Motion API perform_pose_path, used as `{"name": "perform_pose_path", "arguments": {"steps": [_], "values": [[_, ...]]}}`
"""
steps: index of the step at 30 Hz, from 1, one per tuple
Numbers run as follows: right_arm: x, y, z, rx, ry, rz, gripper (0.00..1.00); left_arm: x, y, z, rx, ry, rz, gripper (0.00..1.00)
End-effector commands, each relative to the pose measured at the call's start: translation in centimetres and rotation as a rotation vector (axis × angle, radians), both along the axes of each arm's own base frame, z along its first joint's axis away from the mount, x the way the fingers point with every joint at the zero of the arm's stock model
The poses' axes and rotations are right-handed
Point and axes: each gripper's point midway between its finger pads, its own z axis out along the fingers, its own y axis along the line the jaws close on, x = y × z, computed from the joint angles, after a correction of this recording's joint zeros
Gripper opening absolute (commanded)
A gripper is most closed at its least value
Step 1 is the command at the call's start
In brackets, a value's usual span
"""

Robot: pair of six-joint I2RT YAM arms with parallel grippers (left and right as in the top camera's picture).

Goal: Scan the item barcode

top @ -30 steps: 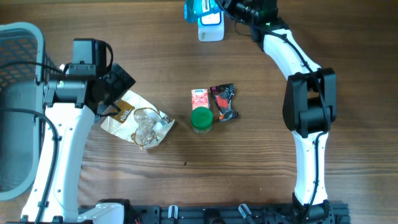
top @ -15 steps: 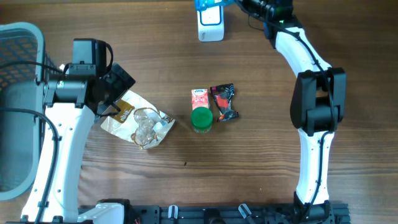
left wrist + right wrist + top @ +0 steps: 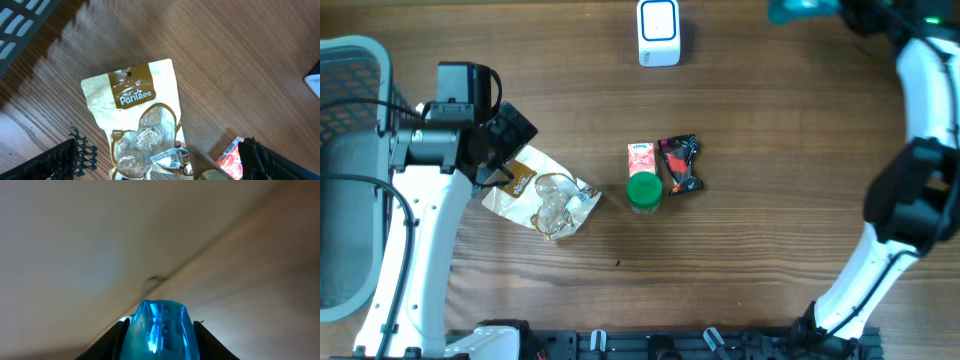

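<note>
Item: the blue item point(image 3: 790, 11) sits at the top edge of the overhead frame, upper right, well apart from the white scanner point(image 3: 659, 32) at top centre.
Right pincer: the right gripper point(image 3: 159, 347) is partly closed around the blue item, one finger on each flank. In the wrist view the item's rounded end pokes up between them.
Left pincer: the left gripper point(image 3: 162, 159) is spread wide and holds nothing. It hangs above the brown-and-cream snack pouch point(image 3: 137, 115) at the left of the table point(image 3: 770, 250).
Surface: the item looks like glossy, translucent blue plastic, so it is probably slippery under the pads.
Weight: judged light, since it is small and carried clear of the table by two fingers.
Stiffness: the flanks show no denting where they are gripped, so it seems fairly rigid. What it contains cannot be told.
Where to hold: the present side grip suits it, because it leaves the broad faces uncovered for the scanner.
Barcode: not visible in either view, so which face carries it cannot be told.
Risk: the smooth, rounded body might twist or slide in the grip when it is tilted.
Others: a red carton point(image 3: 640, 157), a green lid point(image 3: 643, 190) and a dark wrapper point(image 3: 680, 165) lie at mid-frame.
</note>
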Motion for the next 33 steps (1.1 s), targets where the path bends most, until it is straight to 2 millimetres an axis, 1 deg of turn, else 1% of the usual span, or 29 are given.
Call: {"name": "perform_pose_path", "arguments": {"steps": [1, 2, 3, 4, 5, 8, 12, 14, 15, 16, 17, 19, 20, 24, 26, 27, 29, 30, 32, 33], "values": [[-3.8, -8.5, 0.0, -0.303, 0.1, -0.162, 0.14, 0.0, 0.2, 0.0, 0.008, 0.001, -0.008, 1.0], [-5.4, -10.8, -1.4, -0.363, 0.181, -0.212, 0.14, 0.0, 0.2, 0.0, 0.008, 0.002, -0.008, 1.0], [-6.8, -12.6, -2.4, -0.412, 0.254, -0.263, 0.14, 0.0, 0.2, 0.0, 0.008, 0.001, -0.008, 1.0], [-8.6, -14.9, -3.3, -0.502, 0.34, -0.314, 0.14, 0.0, 0.2, 0.0, 0.008, 0.002, -0.008, 1.0], [-9.9, -16.5, -3.8, -0.577, 0.403, -0.357, 0.13, 0.0, 0.2, 0.0, 0.008, 0.002, -0.008, 1.0], [-12.8, -19.5, -4.2, -0.729, 0.544, -0.466, 0.14, 0.0, 0.2, 0.0, 0.008, 0.001, -0.008, 1.0], [-15.0, -21.7, -3.9, -0.85, 0.647, -0.558, 0.15, 0.0, 0.2, 0.0, 0.008, 0.001, -0.008, 1.0], [-15.2, -21.7, -4.1, -0.859, 0.658, -0.542, 0.15, 0.0, 0.2, 0.0, 0.008, 0.001, -0.008, 1.0], [-15.5, -22.1, -4.2, -0.869, 0.673, -0.555, 0.15, 0.0, 0.2, 0.0, 0.008, 0.001, -0.008, 1.0], [-15.9, -22.8, -4.6, -0.871, 0.689, -0.567, 0.2, 0.0, 0.2, 0.0, 0.008, 0.002, -0.008, 1.0], [-16.3, -23.4, -4.8, -0.865, 0.7, -0.575, 0.2, 0.0, 0.2, 0.0, 0.008, 0.001, -0.008, 1.0], [-17.8, -25.7, -5.6, -0.821, 0.722, -0.626, 0.2, 0.0, 0.2, 0.0, 0.008, 0.002, -0.008, 1.0], [-18.6, -27.5, -5.5, -0.802, 0.712, -0.662, 0.2, 0.0, 0.2, 0.0, 0.008, 0.002, -0.008, 1.0], [-21.0, -32.0, -4.8, -0.77, 0.682, -0.769, 0.2, 0.0, 0.2, 0.0, 0.008, 0.002, -0.008, 1.0], [-21.2, -33.1, -4.8, -0.732, 0.643, -0.779, 0.2, 0.0, 0.2, 0.0, 0.008, 0.001, -0.008, 1.0], [-21.6, -34.1, -5.3, -0.703, 0.633, -0.796, 0.2, 0.0, 0.2, 0.0, 0.008, 0.002, -0.008, 1.0], [-22.1, -35.0, -7.1, -0.687, 0.662, -0.798, 0.21, 0.0, 0.2, 0.0, 0.008, 0.001, -0.008, 1.0], [-22.3, -35.1, -7.8, -0.679, 0.673, -0.795, 0.21, 0.0, 0.2, 0.0, 0.008, 0.002, -0.008, 1.0], [-22.6, -35.5, -10.3, -0.659, 0.717, -0.78, 0.22, 0.0, 0.2, 0.0, 0.008, 0.002, -0.008, 1.0], [-22.7, -35.5, -10.8, -0.654, 0.725, -0.777, 0.25, 0.0, 0.2, 0.0, 0.008, 0.001, -0.008, 1.0]]}}
